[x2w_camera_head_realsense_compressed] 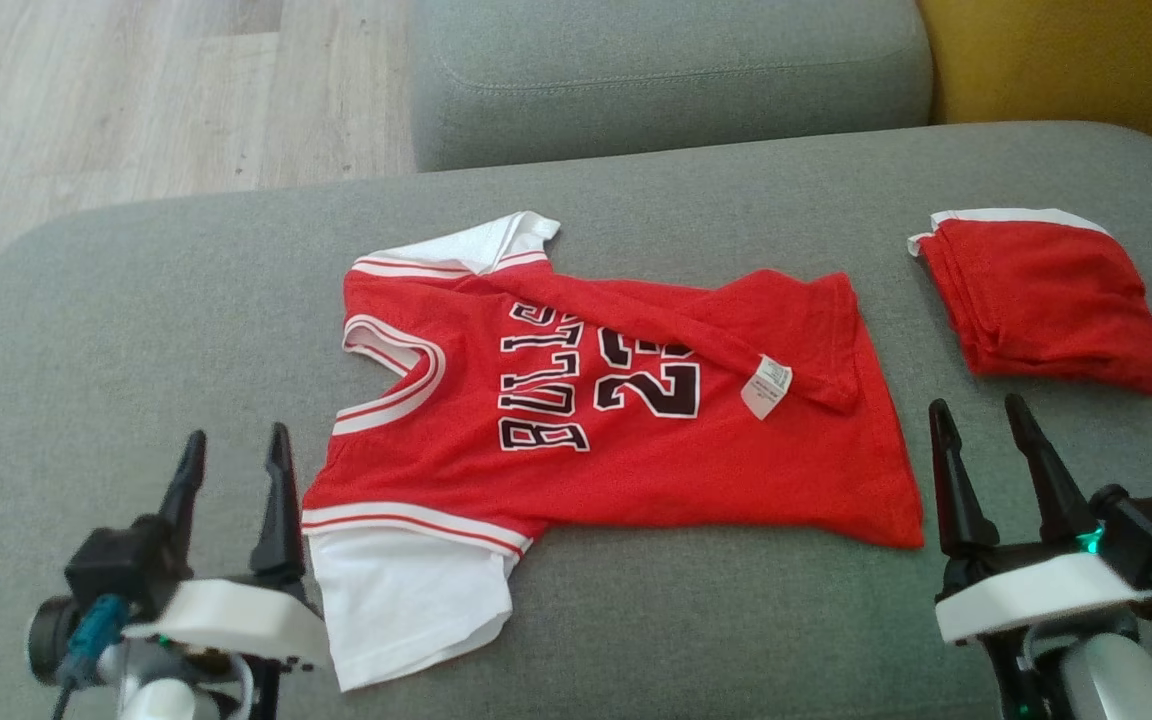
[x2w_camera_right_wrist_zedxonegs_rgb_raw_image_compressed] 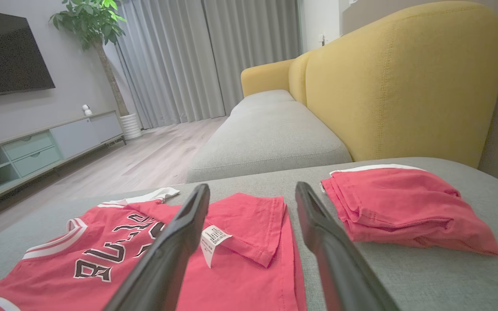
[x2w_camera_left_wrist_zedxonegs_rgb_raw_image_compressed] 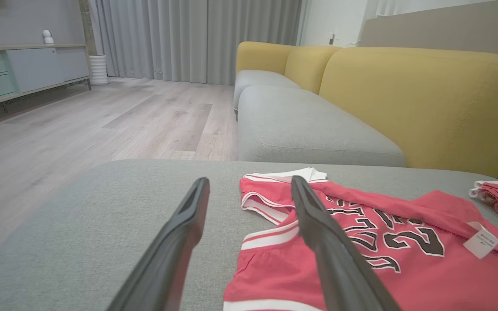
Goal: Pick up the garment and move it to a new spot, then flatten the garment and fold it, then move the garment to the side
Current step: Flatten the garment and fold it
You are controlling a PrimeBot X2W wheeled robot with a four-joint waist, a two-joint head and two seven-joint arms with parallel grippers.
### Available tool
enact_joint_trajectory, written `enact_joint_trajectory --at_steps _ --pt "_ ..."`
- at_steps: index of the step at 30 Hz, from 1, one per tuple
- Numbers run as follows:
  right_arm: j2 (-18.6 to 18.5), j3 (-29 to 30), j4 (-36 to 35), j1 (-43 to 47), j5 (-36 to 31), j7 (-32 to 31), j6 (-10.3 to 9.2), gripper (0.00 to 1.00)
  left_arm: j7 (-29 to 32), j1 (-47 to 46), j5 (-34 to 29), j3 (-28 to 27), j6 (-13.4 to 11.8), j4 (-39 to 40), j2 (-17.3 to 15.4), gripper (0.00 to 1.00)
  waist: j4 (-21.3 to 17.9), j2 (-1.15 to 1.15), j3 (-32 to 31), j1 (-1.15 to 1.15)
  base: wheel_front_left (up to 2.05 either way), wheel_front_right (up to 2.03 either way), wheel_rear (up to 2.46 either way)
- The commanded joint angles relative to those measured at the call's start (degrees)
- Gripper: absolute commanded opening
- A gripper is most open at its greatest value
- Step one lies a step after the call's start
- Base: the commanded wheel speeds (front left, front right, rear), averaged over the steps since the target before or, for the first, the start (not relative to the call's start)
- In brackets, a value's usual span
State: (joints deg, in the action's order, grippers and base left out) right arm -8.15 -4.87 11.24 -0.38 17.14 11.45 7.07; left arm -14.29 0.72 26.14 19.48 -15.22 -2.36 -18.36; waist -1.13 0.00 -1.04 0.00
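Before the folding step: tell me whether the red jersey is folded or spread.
Mostly spread: the jersey lies open on the cushion, lettering showing; only its far edge is flipped over.

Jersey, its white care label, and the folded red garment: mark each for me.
Red Bulls jersey (x2w_camera_head_realsense_compressed: 656, 470): head view, plain red fabric below the number.
White care label (x2w_camera_head_realsense_compressed: 767, 386): head view, middle of the tag.
Folded red garment (x2w_camera_head_realsense_compressed: 1046, 300): head view, middle of the top layer.

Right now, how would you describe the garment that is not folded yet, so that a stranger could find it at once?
Look at the wide grey cushion before the robot. In its middle lies a red jersey, spread out with one edge turned over. Unlike the plain red folded pile to its right, it has white sleeves and black BULLS lettering.
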Motion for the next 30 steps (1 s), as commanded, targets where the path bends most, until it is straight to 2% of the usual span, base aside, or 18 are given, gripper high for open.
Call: enact_joint_trajectory --at_steps 1,6,12,14,17,21,25,26,27,30 --pt "-1.5 -1.2 -1.7 -1.4 -0.1 0.8 0.42 1.00 -0.7 -1.8 -1.2 -3.1 0.6 1.5 -0.1 1.00 0.0 0.00 0.0 0.00 0.00 0.00 0.00" --pt "-1.9 -1.4 -1.6 -2.2 0.0 0.7 0.42 1.00 -0.7 -1.3 -3.8 -5.0 3.2 0.4 2.3 1.00 -0.1 0.00 0.1 0.00 0.00 0.00 0.00" --pt "-1.9 -0.9 -1.4 -2.2 -0.3 -0.4 0.42 1.00 -0.7 -1.0 -5.4 -6.9 5.1 -0.9 4.1 1.00 0.1 0.00 0.3 0.00 0.00 0.00 0.00" --pt "-1.6 0.7 -0.3 -1.9 -0.5 -2.3 0.42 1.00 -0.7 -1.0 -5.8 -7.4 5.7 -1.3 4.5 1.00 0.1 0.00 0.4 0.00 0.00 0.00 0.00" --pt "-1.5 3.1 1.7 -1.6 -1.4 -8.7 0.42 1.00 -0.6 -0.7 -5.8 -7.6 6.7 -2.6 4.3 1.00 0.2 0.00 0.6 0.00 0.00 0.00 0.00" --pt "-3.4 0.6 2.0 -1.3 -0.1 -18.7 0.42 1.00 4.5 -0.4 -2.8 -7.7 8.0 -3.5 3.6 1.00 0.6 0.00 1.0 0.00 0.00 0.00 0.00" --pt "-4.8 0.0 1.5 -0.8 1.2 -26.9 0.42 1.00 15.1 0.6 0.2 -6.8 8.6 -2.5 2.3 1.00 1.2 0.00 2.0 0.00 0.00 0.00 0.00" --pt "-4.9 0.2 1.5 -0.7 1.2 -28.6 0.42 1.00 18.1 0.9 1.0 -6.2 8.8 -2.1 2.1 1.00 1.4 0.00 2.3 0.00 0.00 0.00 0.00" --pt "-4.9 0.2 1.5 -0.7 1.2 -28.6 0.42 1.00 18.1 0.9 1.0 -6.2 8.8 -2.1 2.1 1.00 1.4 0.00 2.3 0.00 0.00 0.00 0.00" --pt "-4.7 1.0 1.4 -1.0 1.0 -32.2 0.42 1.00 26.4 1.7 3.0 -4.3 8.9 -0.7 1.8 1.00 1.9 0.00 3.3 0.00 0.00 0.00 0.00"
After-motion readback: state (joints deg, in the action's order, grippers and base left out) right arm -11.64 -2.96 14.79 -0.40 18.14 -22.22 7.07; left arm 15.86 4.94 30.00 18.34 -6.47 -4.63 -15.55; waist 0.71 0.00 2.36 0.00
